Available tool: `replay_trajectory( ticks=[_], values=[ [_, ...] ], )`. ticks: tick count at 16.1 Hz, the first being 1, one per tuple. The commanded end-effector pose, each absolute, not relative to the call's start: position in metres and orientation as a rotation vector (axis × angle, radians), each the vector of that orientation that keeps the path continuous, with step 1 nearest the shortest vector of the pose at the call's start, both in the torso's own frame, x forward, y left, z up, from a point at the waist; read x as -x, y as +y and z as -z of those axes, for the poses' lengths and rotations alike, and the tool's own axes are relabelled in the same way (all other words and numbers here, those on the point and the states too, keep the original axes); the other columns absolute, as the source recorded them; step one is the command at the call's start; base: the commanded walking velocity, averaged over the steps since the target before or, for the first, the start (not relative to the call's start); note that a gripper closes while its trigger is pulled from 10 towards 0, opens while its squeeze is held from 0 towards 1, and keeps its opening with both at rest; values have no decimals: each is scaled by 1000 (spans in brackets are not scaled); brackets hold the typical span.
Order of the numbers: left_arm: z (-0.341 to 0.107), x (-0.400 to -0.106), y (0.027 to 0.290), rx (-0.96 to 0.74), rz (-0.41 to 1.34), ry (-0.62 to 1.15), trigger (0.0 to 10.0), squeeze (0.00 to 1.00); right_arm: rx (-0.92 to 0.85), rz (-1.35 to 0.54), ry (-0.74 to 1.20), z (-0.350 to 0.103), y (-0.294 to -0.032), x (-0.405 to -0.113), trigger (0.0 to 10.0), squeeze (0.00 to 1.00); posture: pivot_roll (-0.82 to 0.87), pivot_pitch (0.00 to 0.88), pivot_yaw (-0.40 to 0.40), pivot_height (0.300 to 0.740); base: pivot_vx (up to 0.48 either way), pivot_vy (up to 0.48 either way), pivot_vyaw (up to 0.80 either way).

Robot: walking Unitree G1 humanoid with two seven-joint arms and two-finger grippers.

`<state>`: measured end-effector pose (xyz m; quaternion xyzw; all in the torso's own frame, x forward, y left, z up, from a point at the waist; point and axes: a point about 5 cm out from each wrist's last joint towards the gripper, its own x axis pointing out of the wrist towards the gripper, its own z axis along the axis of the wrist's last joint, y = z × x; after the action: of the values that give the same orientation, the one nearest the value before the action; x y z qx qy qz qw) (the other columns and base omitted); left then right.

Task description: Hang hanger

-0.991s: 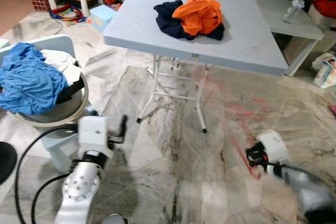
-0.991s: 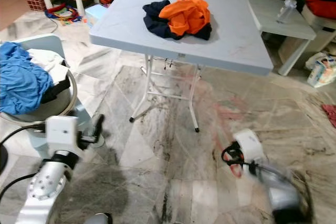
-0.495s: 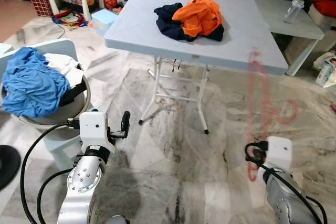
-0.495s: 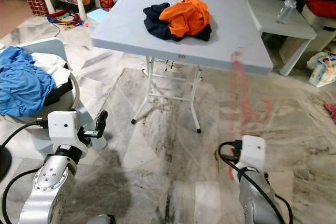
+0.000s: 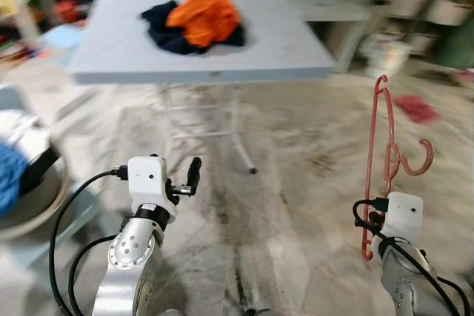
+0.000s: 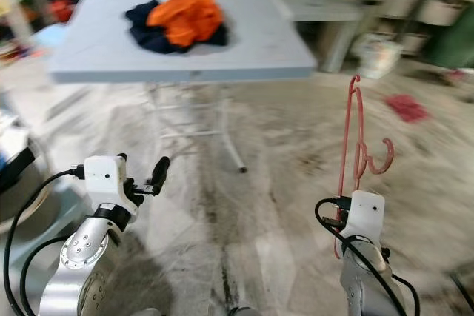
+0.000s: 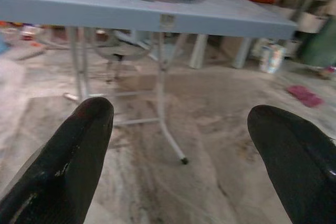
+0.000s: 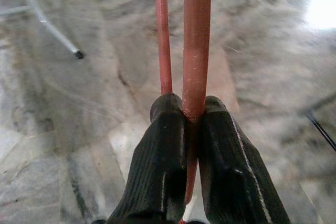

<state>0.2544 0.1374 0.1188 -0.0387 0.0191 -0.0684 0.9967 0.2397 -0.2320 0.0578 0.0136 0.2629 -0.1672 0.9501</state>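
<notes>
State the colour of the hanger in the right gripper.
The hanger is salmon red, clearest in the right wrist view, pinched between the right gripper's black fingers.

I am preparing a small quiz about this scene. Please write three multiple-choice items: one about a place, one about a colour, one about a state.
1. Where do the orange and dark clothes lie?
A. on the grey folding table
B. on the floor
C. in the right hand

2. What colour is the hanger?
A. blue
B. red
C. white

3. How is the left hand?
A. shut on a cloth
B. shut on the hanger
C. open, holding nothing

Key: 1 A, the pile rests on the tabletop; 2 B, its plastic is red; 3 C, its fingers stand wide apart, while the right hand clamps the hanger.
</notes>
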Motion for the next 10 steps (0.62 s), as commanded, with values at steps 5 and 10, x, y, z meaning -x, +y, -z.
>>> replay_trajectory(
  ticks=[5,10],
  values=[
    [-114,-255,137,100,151,81,10000,0,-8,354,507,-68,-232,-243,10000,0,31,97,-89,740,0,433,-160],
    [-117,-254,135,106,197,65,10000,0,-3,362,501,-69,-231,-244,10000,0,30,93,-84,740,274,304,0]
  ],
)
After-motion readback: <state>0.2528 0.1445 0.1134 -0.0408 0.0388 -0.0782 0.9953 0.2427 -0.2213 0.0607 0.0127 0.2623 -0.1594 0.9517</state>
